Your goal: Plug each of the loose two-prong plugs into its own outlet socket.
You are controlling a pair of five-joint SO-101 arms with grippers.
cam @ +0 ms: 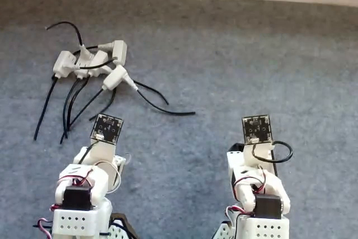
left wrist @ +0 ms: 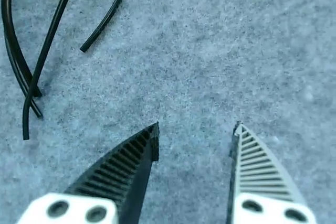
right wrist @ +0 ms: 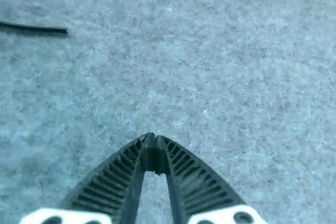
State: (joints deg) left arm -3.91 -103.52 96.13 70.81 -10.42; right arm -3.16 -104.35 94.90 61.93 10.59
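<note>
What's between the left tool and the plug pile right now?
Loose black cable ends trailing from the plug pile, lying on grey carpet. The left tool is open and empty. The left wrist and high views show this.

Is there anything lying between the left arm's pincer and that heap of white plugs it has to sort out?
No solid obstacle shows. Only the heap's own black cords trail over the grey carpet between the open left pincer and the white plugs; their loose ends lie ahead of the pincer.

Left tool [left wrist: 197, 126] gapes (quite wide); right tool [right wrist: 156, 137] is pinched closed.
</note>
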